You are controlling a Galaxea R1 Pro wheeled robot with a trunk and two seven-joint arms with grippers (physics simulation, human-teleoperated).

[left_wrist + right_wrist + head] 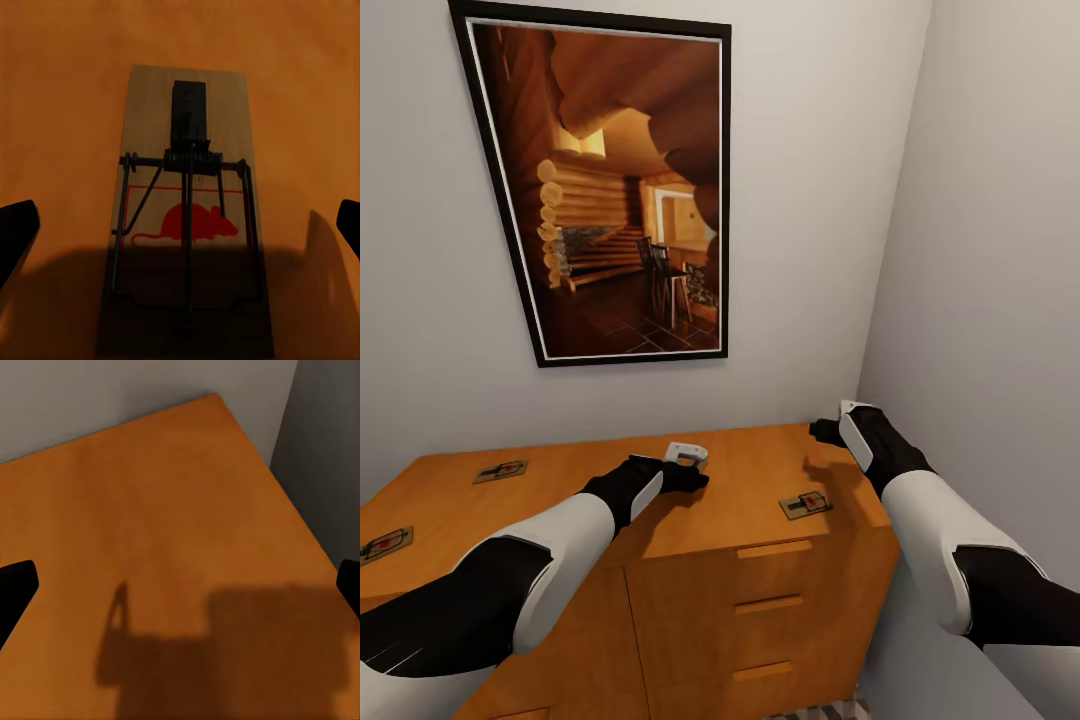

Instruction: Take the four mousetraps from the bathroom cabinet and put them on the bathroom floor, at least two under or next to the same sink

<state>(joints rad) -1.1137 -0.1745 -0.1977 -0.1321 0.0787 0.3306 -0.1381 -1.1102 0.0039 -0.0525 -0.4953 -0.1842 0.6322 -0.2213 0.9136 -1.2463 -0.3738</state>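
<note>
Three mousetraps are seen in the head view on the cabinet top surface: one near the front edge above the drawers, one toward the back at the far left, one at the left front edge. A fourth mousetrap is shown in the left wrist view, lying flat on the same orange wood, directly between the spread fingertips of the left pincer; the pincer is wide open and holds nothing.

Each trap is judged light, stiff and thin: a flat wooden board with fine wire parts on top. The low profile makes pickup awkward; the long side edges of the board are judged the best hold, the wire spring and bar best avoided, as they could snag or slip.

The right pincer is held over bare wood at the cabinet's back right corner, by the grey wall, fingertips wide apart and empty. A framed picture hangs on the wall behind the cabinet, clear of the work. Nothing is seen blocking the traps; the side wall is close to the right arm.
</note>
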